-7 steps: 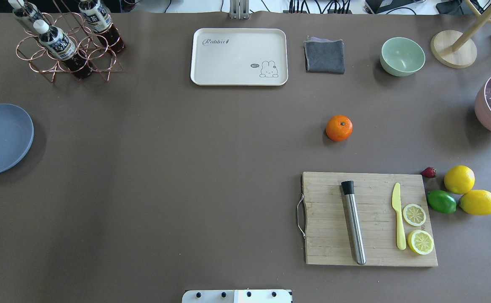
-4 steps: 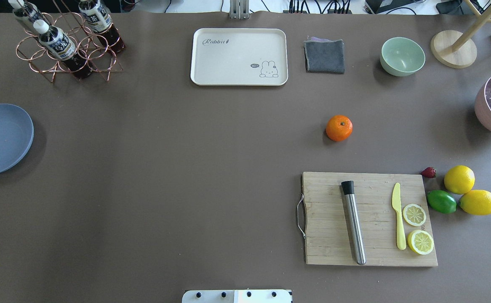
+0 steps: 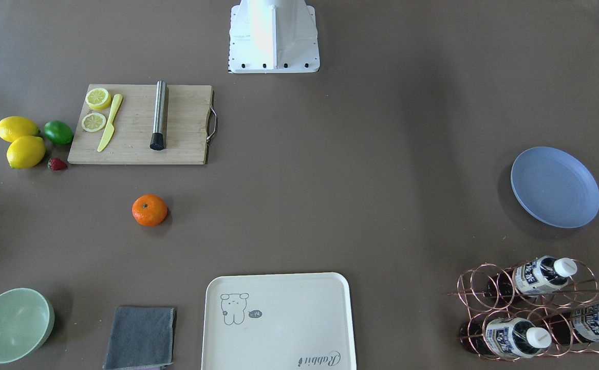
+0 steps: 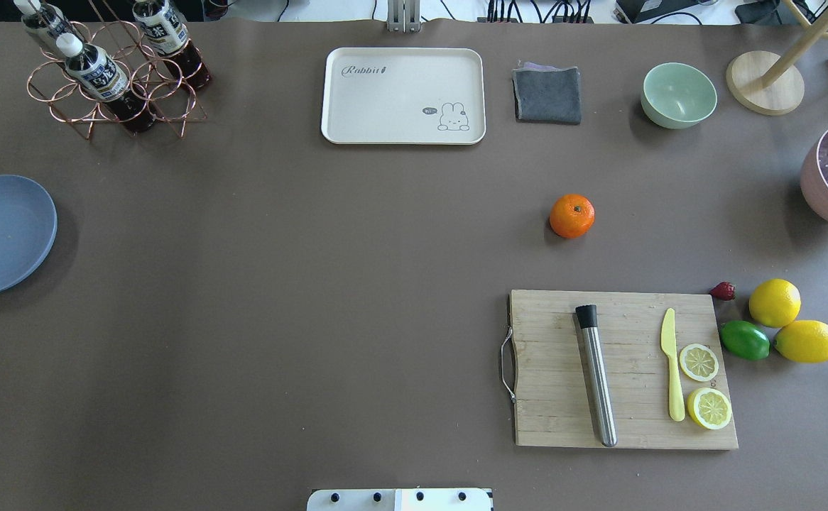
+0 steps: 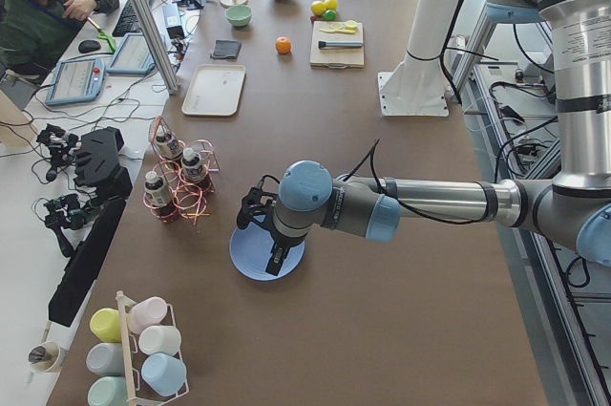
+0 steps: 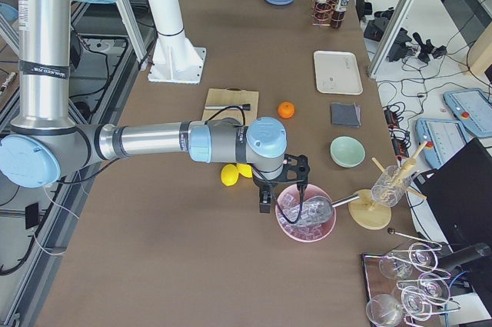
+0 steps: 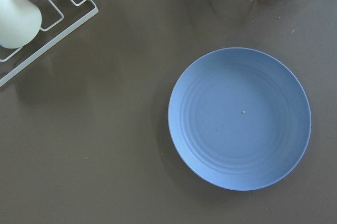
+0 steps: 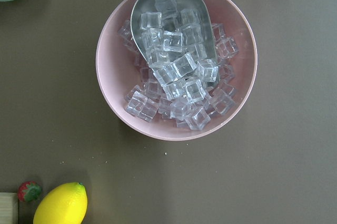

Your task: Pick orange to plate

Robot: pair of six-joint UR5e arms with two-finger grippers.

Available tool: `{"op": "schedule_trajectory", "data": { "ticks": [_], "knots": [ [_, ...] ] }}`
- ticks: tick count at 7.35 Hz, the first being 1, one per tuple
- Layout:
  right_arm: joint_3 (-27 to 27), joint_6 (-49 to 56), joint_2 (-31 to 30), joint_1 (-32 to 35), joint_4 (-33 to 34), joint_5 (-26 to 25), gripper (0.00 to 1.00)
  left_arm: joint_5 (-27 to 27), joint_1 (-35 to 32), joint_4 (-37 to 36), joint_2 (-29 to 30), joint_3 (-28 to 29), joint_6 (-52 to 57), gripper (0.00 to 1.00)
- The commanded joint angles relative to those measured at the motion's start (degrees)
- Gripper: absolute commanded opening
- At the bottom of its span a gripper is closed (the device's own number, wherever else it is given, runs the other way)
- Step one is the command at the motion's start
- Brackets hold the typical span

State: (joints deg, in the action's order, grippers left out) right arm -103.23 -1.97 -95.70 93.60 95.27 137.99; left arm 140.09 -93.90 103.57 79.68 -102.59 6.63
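The orange [image 4: 572, 216] lies alone on the brown table, just beyond the cutting board; the front-facing view shows this orange [image 3: 149, 209] left of centre. At the table's far left edge lies the blue-grey plate [image 4: 2, 234], bare, and it fills the left wrist view as the plate [image 7: 239, 118]. My left gripper [image 5: 263, 234] hovers over that plate in the exterior left view. My right gripper [image 6: 283, 183] hangs over a pink bowl, far from the orange [image 6: 286, 110]. Both show only in side views, and both are open.
The wooden cutting board [image 4: 623, 369] carries a steel muddler, a yellow knife and lemon slices. Two lemons [image 4: 775, 302], a lime and a strawberry lie to its right. Cream tray [image 4: 403, 96], grey cloth, green bowl [image 4: 678, 94], bottle rack [image 4: 112, 67], pink ice bowl [image 8: 176, 60].
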Motion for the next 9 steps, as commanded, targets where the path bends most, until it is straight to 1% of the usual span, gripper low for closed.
{"op": "schedule_trajectory", "data": {
  "ticks": [1,3,4,5,6,7,8,9],
  "knots": [
    [-0.13,-0.05,0.16,0.0,0.0,0.0,1.0,0.62,-0.15,-0.04,2.23,1.34,-0.3,0.98],
    [-0.13,-0.83,0.68,0.0,-0.09,0.09,1.0,0.62,-0.06,-0.03,2.84,1.86,-0.13,0.98],
    [-0.13,-1.1,1.64,-0.09,0.0,0.09,1.0,0.62,0.2,0.14,3.28,3.09,0.05,0.98],
    [-0.13,-1.19,2.7,-0.7,0.0,0.09,1.0,0.54,1.86,1.01,4.07,4.32,-0.21,0.98],
    [0.13,-2.32,3.23,-1.57,0.0,0.09,1.0,0.54,2.83,1.28,5.99,7.03,-0.22,0.98],
    [0.4,-3.38,4.28,-2.54,-0.09,0.0,1.0,0.62,3.1,4.94,7.32,11.14,-0.3,0.98],
    [0.49,-4.0,4.73,-3.51,-0.09,0.0,1.0,0.62,3.98,11.41,9.07,18.23,-1.17,0.98],
    [0.14,-6.7,5.43,-4.12,-0.09,0.09,1.0,0.54,6.59,18.44,11.7,24.65,-6.23,0.98]
  ]
}}
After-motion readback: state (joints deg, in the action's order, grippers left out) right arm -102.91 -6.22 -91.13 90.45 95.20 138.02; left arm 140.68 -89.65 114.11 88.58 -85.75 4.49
